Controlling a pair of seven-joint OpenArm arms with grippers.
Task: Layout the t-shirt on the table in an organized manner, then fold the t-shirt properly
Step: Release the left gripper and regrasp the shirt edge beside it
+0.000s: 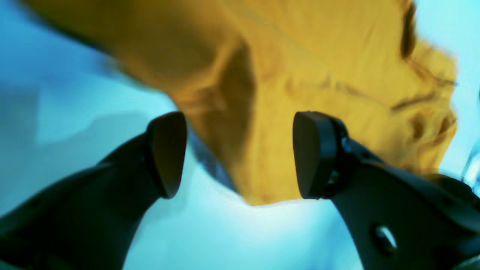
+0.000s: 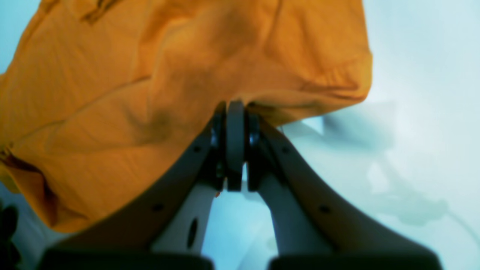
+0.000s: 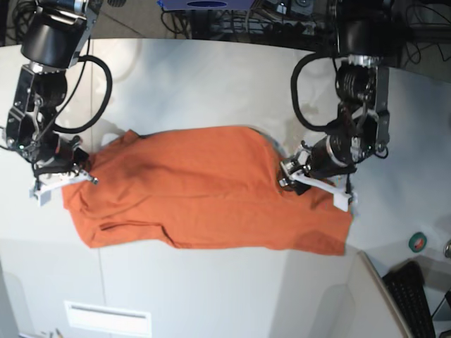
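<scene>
The orange t-shirt [image 3: 204,186] lies spread wide across the off-white table [image 3: 211,77], rumpled along its edges. In the base view my right gripper [image 3: 88,178] sits at the shirt's left end. The right wrist view shows this right gripper [image 2: 235,108] shut, pinching the t-shirt [image 2: 131,75] at its edge, with the cloth raised off the table [image 2: 412,75]. My left gripper [image 3: 287,174] is at the shirt's right part. In the left wrist view the left gripper [image 1: 240,155] stands open, its jaws above a part of the t-shirt [image 1: 318,56] that lies on the table [image 1: 225,232].
A green tape roll [image 3: 418,241] and a dark keyboard [image 3: 412,296] lie at the lower right, beyond the table's slanted edge [image 3: 370,264]. Cables and equipment [image 3: 232,17] crowd the far side. Each arm's black cable loops over the tabletop.
</scene>
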